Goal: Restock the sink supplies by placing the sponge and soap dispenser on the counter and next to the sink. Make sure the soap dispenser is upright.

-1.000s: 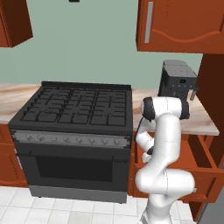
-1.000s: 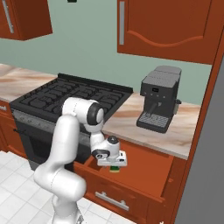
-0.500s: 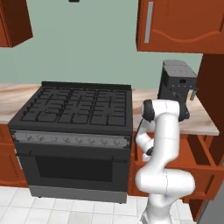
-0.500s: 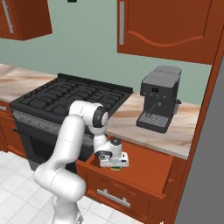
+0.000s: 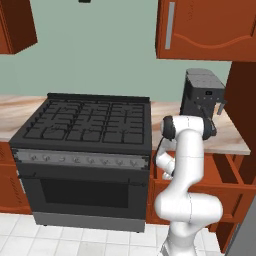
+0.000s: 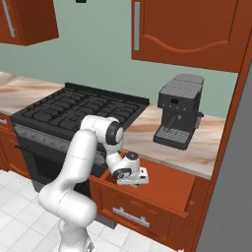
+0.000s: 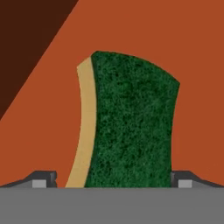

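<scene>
The sponge (image 7: 131, 124) lies flat on the reddish-brown floor of an open drawer (image 6: 167, 189), green face up with its yellow layer showing along one long side. In the hand view it sits squarely between the two dark fingertips (image 7: 43, 178), which stand wide apart on either side of it with a gap only to the left one; the gripper (image 7: 112, 181) is spread fully and has hold of nothing.

In the right base view the gripper (image 6: 133, 178) points straight down into the left part of the drawer, which is pulled out below the marble-look bench (image 6: 206, 147). The white arm rises from the base, folds sharply at its dark elbow level with the bench edge, and drops the forearm and wrist down over the drawer. In the left base view the same elbow juts out in front of the bench (image 5: 232, 137), between the black stove (image 5: 85, 125) and the coffee machine (image 5: 202, 92) standing on the bench.
</scene>
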